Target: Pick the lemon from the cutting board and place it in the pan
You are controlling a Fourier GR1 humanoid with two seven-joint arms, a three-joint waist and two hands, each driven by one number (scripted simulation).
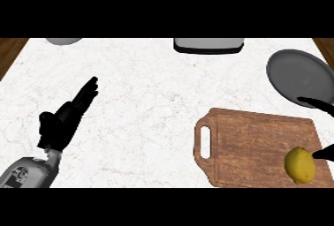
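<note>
Lemon [300,164]: lower right of frame, lying on the wooden cutting board [254,145]. Pan [301,76]: upper right, on the marble tabletop [150,101]. Right hand [322,152]: at the right edge beside the lemon; fingers' state cannot be told. Left hand [64,121]: lower left, fingers straight, holding nothing.

A yellow lemon [300,164] lies on its side at the right end of a brown wooden cutting board [254,141], whose handle slot faces left. A round grey pan [299,75] sits on the counter just beyond the board's far right corner.
</note>
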